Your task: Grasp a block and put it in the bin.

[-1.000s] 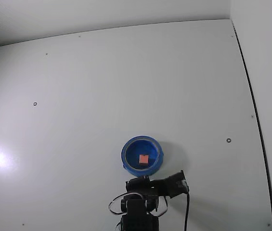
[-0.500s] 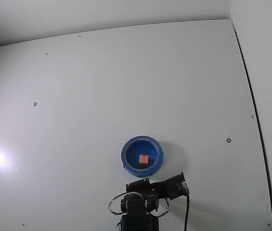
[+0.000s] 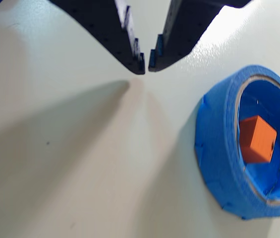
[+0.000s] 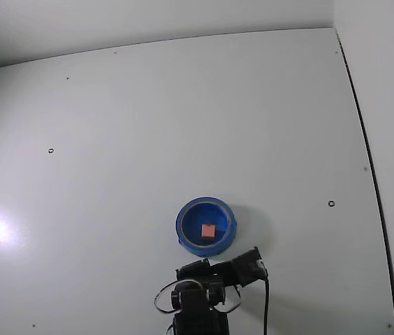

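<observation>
I see the block (image 3: 256,140) lying inside the bin (image 3: 218,148) on the white counter (image 3: 70,163). In the wrist view, the fingers (image 3: 140,59) are nearly together, tips separated by a narrow slit, holding nothing. The bin sits to their lower right, apart from them. In the fixed view, the block (image 4: 209,230) rests near the bin's (image 4: 183,225) centre, with the arm (image 4: 200,296) folded just below it.
</observation>
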You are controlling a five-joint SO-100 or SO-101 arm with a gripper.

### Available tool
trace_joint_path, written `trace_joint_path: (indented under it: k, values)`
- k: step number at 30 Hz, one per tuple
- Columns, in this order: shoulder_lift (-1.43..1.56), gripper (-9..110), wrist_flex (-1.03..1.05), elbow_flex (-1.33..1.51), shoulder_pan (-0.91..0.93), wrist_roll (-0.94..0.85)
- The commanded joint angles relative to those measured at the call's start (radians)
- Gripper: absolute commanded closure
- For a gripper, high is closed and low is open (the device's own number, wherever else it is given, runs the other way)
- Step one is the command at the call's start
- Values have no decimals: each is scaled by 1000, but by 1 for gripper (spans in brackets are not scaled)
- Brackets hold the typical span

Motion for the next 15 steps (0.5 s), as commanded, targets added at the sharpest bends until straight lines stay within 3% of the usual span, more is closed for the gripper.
trace_joint_path:
  k: [1, 15]
  values:
    - [3, 101, 3, -63, -40, -9]
    - [8, 101, 3, -63, -41, 3]
